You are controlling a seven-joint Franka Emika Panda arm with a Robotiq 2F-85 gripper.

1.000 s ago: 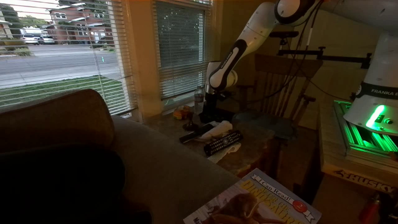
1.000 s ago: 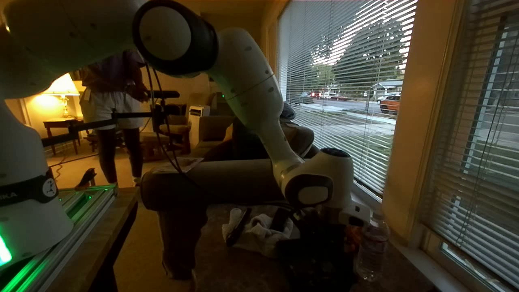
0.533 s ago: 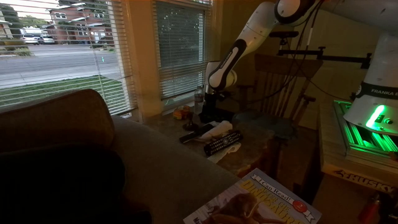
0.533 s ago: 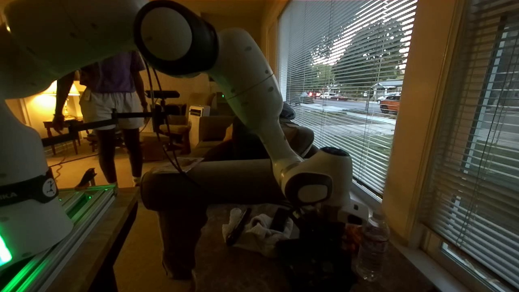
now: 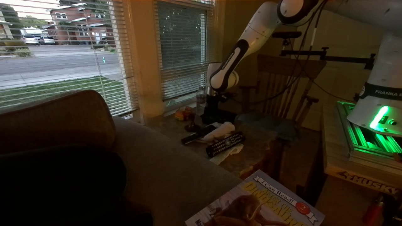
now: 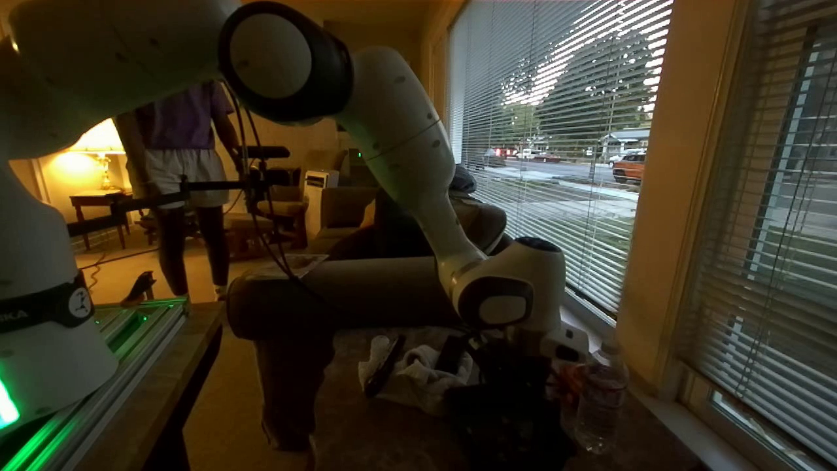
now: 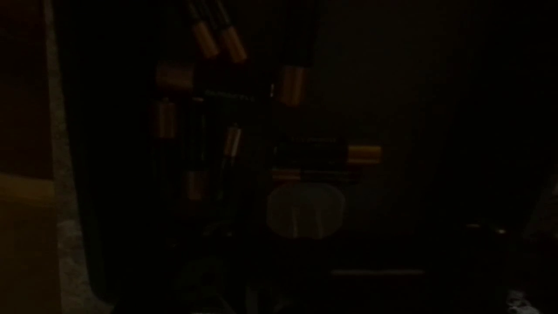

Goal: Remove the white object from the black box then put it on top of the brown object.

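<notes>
The black box [image 5: 224,117] stands on the small table by the window and is also in the other exterior picture [image 6: 510,435]. In the wrist view, a pale, roundish white object [image 7: 305,210] lies inside the box among batteries. My gripper [image 5: 212,110] points down into the box, and its dark shape also shows in an exterior view [image 6: 513,376]. Its fingertips are open but lost in the dark, so I cannot tell whether they touch the white object. A dark brown object [image 5: 192,126] stands on the table beside the box.
Several batteries [image 7: 364,154] lie in the box. A water bottle [image 6: 600,405] and an orange package [image 5: 183,114] stand close to the gripper. Remotes [image 5: 225,144] lie on a white cloth [image 6: 418,386] beside the box. A sofa arm [image 5: 157,150] borders the table.
The arm's wrist has shifted slightly to the left in both exterior views, staying over the black box. The person in the background has moved. The objects on the table look unmoved.
</notes>
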